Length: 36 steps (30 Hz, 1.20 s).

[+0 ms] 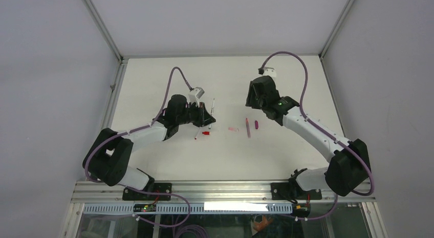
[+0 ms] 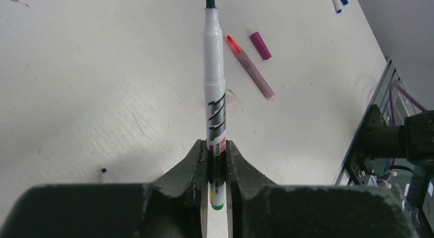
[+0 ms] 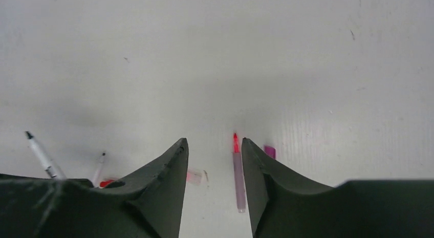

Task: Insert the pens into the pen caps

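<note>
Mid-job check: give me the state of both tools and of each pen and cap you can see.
left tool: shut on the green pen
green pen: uncapped, gripped near its rear end
right tool: open, holding nothing
pink pen: uncapped, lying on the table
magenta cap: loose, beside the pink pen, not touching it
red cap: loose on the table
pale pink mark: a stain on the table
</note>
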Available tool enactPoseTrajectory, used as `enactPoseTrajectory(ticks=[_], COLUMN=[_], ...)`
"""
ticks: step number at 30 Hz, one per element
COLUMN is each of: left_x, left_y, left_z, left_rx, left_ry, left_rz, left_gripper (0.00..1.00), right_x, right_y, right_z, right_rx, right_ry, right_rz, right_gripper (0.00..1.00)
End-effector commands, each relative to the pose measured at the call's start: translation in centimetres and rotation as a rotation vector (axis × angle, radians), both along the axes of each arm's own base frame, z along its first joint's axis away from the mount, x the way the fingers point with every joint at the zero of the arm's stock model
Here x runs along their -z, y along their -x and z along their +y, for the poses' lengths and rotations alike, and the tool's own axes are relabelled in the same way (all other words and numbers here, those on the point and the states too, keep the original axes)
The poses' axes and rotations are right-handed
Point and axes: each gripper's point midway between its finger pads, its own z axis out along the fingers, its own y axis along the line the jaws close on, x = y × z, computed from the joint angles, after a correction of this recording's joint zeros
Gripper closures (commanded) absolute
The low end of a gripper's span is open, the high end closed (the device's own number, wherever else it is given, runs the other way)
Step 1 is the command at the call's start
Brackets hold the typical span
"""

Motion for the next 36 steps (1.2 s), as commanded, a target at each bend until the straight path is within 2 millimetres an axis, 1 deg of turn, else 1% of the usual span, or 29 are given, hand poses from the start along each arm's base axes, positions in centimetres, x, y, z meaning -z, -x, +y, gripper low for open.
enactPoseTrajectory(ticks=[1,2,4,8,12,18,23,32,36], left_x=[-0.7,-0.5,-0.4,-0.3,-0.4,-0.5,-0.6,-0.2,0.0], left_y=[1.3,1.7,2.3,3.2,3.6,3.9,4.0,4.0,4.1], left_z=[0.6,0.7,0.8,1.1,1.3,1.5,1.6,1.6,1.7], left_rx=[0.046,0.057,0.073,0.092,0.095,0.097,0.097,0.097,0.093], left_ry=[-0.050,-0.062,-0.083,-0.119,-0.134,-0.138,-0.142,-0.151,-0.156], left_rz=[-0.046,-0.044,-0.043,-0.044,-0.048,-0.050,-0.055,-0.046,-0.041], left_gripper=[1.00,1.00,1.00,1.00,1.00,1.00,1.00,1.00,1.00], right_x=[3.5,4.6,6.4,9.8,11.8,13.6,14.9,16.1,16.6], right_y=[1.9,2.2,2.4,2.8,2.7,2.3,2.1,1.1,1.1], right_z=[-3.2,-3.6,-4.1,-4.3,-4.2,-4.4,-4.5,-4.1,-3.9], right_rx=[0.064,0.071,0.082,0.090,0.088,0.092,0.093,0.082,0.072], right_ry=[0.117,0.141,0.165,0.210,0.240,0.264,0.256,0.249,0.250], right_rz=[0.137,0.178,0.235,0.339,0.396,0.432,0.452,0.468,0.482], right_gripper=[0.54,0.54,0.54,0.56,0.59,0.66,0.67,0.71,0.77])
